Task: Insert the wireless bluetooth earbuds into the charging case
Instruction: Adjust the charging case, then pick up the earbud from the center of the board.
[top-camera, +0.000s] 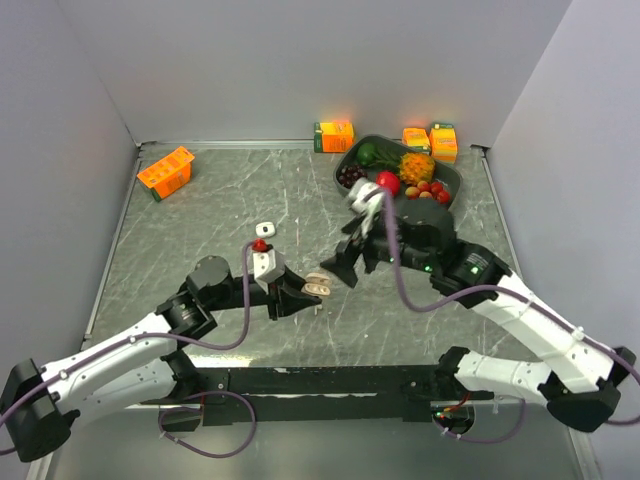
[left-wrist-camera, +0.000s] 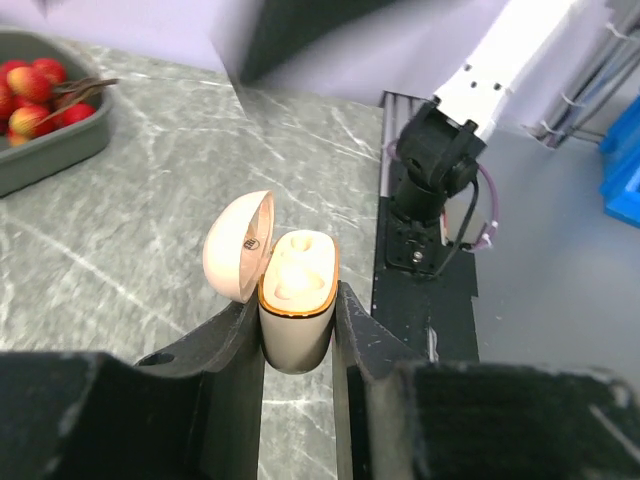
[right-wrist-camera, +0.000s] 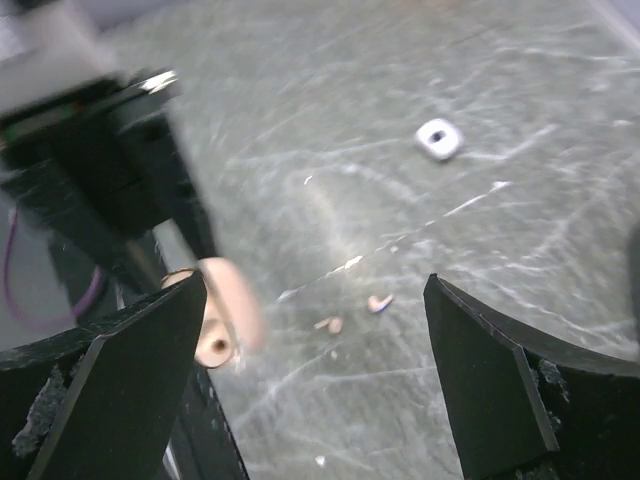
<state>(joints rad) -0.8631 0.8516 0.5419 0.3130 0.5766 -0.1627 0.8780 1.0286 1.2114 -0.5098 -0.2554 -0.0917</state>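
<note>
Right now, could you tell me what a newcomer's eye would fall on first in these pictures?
Probably the open beige charging case, clamped in the left gripper at mid-table with its lid flipped back. Next, the right gripper gaping wide beside it, and the bright fruit tray at the back, right of centre.

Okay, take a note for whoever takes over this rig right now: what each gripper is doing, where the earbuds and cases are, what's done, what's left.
Left gripper: shut on the beige case, whose lid is flipped open.
Right gripper: open and empty, over the table.
Two loose earbuds lie on the table near the held case. The white case sits farther off.
Done: beige case gripped and open. What is in its wells is unclear.
Left: pick up both loose earbuds and seat them. No white earbuds in view.
</note>
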